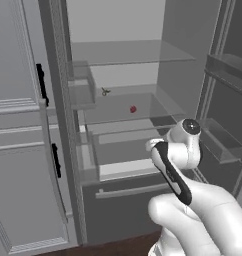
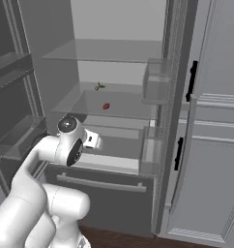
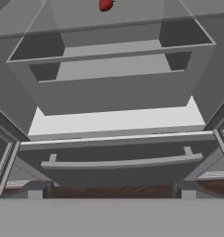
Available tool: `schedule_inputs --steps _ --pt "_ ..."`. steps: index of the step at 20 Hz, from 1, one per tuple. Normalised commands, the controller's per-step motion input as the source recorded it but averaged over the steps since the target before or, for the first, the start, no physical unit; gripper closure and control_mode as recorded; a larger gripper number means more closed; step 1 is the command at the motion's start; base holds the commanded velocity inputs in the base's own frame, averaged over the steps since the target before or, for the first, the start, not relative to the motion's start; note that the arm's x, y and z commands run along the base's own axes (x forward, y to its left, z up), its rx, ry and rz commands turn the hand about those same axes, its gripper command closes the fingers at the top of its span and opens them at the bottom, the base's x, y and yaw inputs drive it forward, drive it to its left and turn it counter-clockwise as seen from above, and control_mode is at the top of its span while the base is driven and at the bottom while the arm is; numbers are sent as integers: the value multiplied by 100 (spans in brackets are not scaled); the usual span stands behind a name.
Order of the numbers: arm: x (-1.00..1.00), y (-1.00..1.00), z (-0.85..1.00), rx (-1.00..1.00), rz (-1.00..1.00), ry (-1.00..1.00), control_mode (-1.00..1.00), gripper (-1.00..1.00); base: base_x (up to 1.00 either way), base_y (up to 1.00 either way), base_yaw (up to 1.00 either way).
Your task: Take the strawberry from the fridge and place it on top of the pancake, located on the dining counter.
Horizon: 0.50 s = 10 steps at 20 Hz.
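Left base view shows the fridge (image 1: 143, 60) with both doors swung wide and the strawberry (image 1: 133, 109) lying on a glass shelf, about mid-height in the pale interior, toward the shelf's middle. Behind the berry and to its left, near the back wall, sits a small greenish item (image 1: 105, 91), well apart from it. Below the shelf are the crisper bins, and under those the dark drawer (image 1: 128, 192) with its long handle.

The gripper (image 3: 109, 190) hangs in front of the fridge, lower than the shelf, aimed at the bins and drawer; its fingers stand spread to the full, with nothing between them. In the hand view the strawberry (image 3: 105, 4) sits at the very top edge.

By my judgement the berry is light, soft and easily bruised, and far smaller than the fingers, so it may roll or squirt out on the smooth glass. The best hold looks to be across its red body at the widest part, closing gently, not on the green top.

No brand, label or writing can be read anywhere.
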Motion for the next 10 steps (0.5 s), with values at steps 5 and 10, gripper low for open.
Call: schedule_inputs --steps 5,10 --pt "0 0 0 0 0 0 100 -100 47 8 0" --pt "0 0 0 0 0 0 100 -100 61 16 0"
